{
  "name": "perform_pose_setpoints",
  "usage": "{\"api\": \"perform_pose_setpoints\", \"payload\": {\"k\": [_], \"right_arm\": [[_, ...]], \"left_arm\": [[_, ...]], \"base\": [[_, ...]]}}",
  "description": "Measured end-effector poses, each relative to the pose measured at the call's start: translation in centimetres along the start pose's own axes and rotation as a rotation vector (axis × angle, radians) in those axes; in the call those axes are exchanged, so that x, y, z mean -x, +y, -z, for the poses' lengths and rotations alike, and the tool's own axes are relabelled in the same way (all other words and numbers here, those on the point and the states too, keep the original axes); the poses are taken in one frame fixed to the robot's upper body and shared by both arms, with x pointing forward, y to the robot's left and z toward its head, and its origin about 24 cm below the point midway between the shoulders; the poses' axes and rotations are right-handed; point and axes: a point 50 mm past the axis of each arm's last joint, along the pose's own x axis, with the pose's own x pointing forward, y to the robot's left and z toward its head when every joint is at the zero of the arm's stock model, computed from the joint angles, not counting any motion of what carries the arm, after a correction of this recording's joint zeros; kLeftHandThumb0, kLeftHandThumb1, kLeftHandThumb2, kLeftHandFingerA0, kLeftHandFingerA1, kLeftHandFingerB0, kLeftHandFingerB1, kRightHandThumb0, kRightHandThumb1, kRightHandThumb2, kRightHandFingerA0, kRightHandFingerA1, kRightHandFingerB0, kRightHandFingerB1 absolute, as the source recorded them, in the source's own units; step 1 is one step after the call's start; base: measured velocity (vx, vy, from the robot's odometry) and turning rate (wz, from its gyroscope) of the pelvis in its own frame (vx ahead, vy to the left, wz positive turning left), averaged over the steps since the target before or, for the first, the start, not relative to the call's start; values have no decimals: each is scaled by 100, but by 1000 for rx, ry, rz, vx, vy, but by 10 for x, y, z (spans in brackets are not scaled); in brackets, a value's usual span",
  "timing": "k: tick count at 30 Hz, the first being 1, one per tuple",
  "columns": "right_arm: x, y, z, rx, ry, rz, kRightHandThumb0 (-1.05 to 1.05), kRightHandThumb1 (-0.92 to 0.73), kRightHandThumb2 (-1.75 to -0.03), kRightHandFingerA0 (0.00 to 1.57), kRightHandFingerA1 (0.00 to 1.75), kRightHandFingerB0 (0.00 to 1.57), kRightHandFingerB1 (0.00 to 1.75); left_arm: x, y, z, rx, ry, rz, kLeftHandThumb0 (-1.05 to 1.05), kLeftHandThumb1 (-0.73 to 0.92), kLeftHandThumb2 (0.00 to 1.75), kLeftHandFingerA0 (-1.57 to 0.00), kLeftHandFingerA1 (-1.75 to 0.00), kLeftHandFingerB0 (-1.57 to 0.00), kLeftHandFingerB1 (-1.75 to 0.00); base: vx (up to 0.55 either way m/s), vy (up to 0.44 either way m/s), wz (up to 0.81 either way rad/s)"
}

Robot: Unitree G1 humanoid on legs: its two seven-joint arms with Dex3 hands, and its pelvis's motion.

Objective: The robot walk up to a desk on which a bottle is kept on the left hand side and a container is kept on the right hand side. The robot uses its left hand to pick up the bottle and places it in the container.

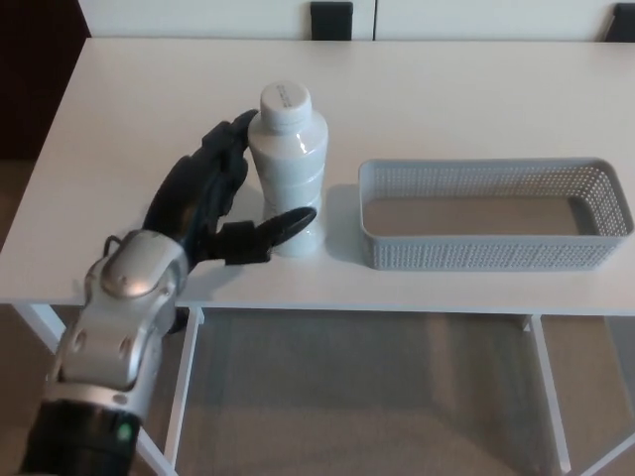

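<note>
A white plastic bottle [291, 164] with a white cap stands on the white desk [446, 99], left of centre and upright. My left hand [213, 203] is open around it. The fingers [233, 139] press on its left shoulder, and the thumb [288, 223] crosses in front of its base. A grey mesh container [476, 253], long and empty, sits just right of the bottle near the front edge. My right hand does not show.
Two dark chair backs [330, 20] [620, 22] stand at the desk's far edge. The front edge of the desk runs just below my hand, with white desk legs [187, 387] and grey floor under it.
</note>
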Motion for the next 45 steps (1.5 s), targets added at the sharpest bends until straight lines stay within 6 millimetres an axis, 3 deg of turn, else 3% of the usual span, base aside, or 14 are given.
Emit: {"api": "perform_pose_setpoints", "payload": {"k": [16,17,20,21,22,23,24,25,29,30,32,33,34,45], "right_arm": [[-2,0,-6,13,-19,-6,-40,-71,-62,67,45,51,39],[-2,0,-6,13,-19,-6,-40,-71,-62,67,45,50,39],[-3,1,-7,16,-21,-8,-40,-71,-62,67,46,50,39],[-3,1,-8,18,-22,-9,-41,-71,-62,66,45,50,39],[-4,1,-8,19,-22,-10,-41,-71,-62,66,45,50,39],[-4,1,-8,20,-21,-11,-42,-71,-62,65,44,50,39],[-4,1,-8,20,-21,-11,-42,-71,-62,65,44,50,39],[-4,1,-9,22,-23,-13,-40,-72,-62,66,44,51,39],[-5,2,-11,29,-26,-18,-40,-71,-62,67,45,52,39],[-5,2,-11,29,-26,-18,-40,-71,-62,67,45,52,40],[-7,2,-16,31,-40,-21,-40,-71,-62,67,45,52,40],[-7,2,-16,31,-40,-21,-41,-69,-61,67,45,52,39],[-7,2,-16,30,-41,-22,-39,-69,-60,71,46,55,40],[-8,1,-19,31,-47,-27,-45,-66,-63,68,47,52,40]], "left_arm": [[-21,-3,6,17,91,-75,-48,33,71,-1,-32,0,-14],[-21,-3,6,17,91,-75,-35,45,53,-25,-34,0,-18],[-28,-8,6,3,114,-88,-29,43,63,-25,-40,-5,-16],[-32,-10,5,1,125,-96,-20,54,57,-56,-68,-10,-25],[-35,-12,4,3,134,-104,-20,54,57,-56,-68,-10,-25],[-36,-13,4,2,142,-109,-20,72,62,-97,-54,-19,-28],[-36,-13,4,2,142,-109,-20,72,62,-97,-54,-19,-28],[-39,-15,5,1,154,-118,-17,77,63,-123,-62,-59,-39],[-46,-21,7,-78,189,-136,-12,77,65,-118,-64,-66,-43],[-46,-21,7,-78,189,-136,-11,74,70,-119,-87,-86,-53],[-52,-23,0,-161,177,-146,-11,74,70,-119,-87,-86,-53],[-53,-24,0,-169,173,-147,-9,69,84,-113,-104,-94,-69],[-53,-24,-1,-179,168,-148,-15,63,96,-109,-133,-86,-108],[-47,-21,-3,-200,108,-143,-12,78,75,-101,-139,-76,-109]], "base": [[0,0,0],[0,0,0],[0,0,0],[0,0,0],[0,0,0],[0,0,0],[0,0,0],[0,0,0],[0,0,0],[0,0,0],[0,0,0],[0,0,0],[0,0,0],[0,0,0]]}}
